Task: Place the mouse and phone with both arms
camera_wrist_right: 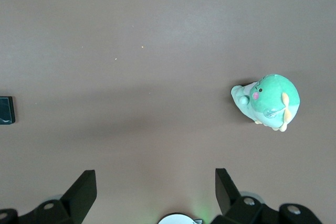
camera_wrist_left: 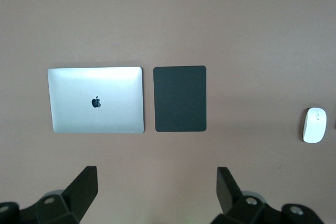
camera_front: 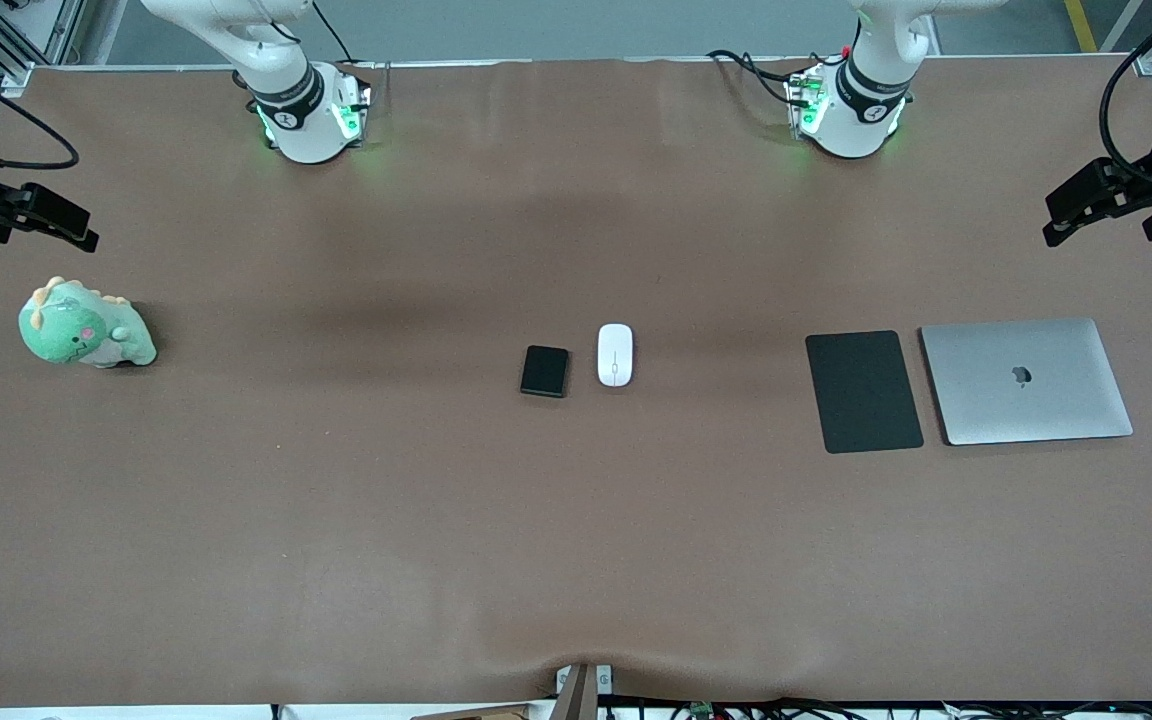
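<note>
The white mouse (camera_front: 615,354) lies on the brown table near its middle, with the black phone (camera_front: 545,371) beside it, toward the right arm's end. They are a small gap apart. The mouse also shows at the edge of the left wrist view (camera_wrist_left: 314,125), and a corner of the phone shows at the edge of the right wrist view (camera_wrist_right: 6,110). My left gripper (camera_front: 1074,208) (camera_wrist_left: 156,174) is open and empty, high over bare table near the laptop. My right gripper (camera_front: 61,218) (camera_wrist_right: 155,177) is open and empty, high over bare table near the plush.
A flat black mouse pad (camera_front: 863,391) (camera_wrist_left: 180,98) and a closed silver laptop (camera_front: 1026,380) (camera_wrist_left: 96,100) lie side by side toward the left arm's end. A green plush dinosaur (camera_front: 83,326) (camera_wrist_right: 268,101) sits toward the right arm's end.
</note>
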